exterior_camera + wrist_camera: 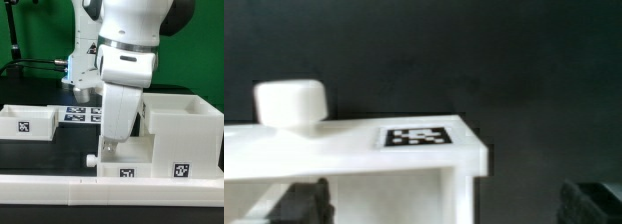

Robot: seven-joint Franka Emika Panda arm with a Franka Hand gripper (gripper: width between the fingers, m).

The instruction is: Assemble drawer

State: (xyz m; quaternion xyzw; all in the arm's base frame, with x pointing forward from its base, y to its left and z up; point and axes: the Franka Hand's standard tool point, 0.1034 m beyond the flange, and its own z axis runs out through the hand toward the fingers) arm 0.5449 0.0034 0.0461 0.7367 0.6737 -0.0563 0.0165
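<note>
Wrist view shows the pincer (446, 203) spread wide over a small knobbed tray (335, 150).

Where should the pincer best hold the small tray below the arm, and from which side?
Probably the thin upright side wall of the tray, from above: its top edge is free and the open pincer straddles it. The round knob offers less flat surface.

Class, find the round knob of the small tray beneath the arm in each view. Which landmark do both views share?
Exterior view: the knob juts from the middle tray toward the exterior view's left, low in the picture.
Wrist view: the knob stands on the tray's white surface, beside its tag.
Shared landmark: the tray's open box.
</note>
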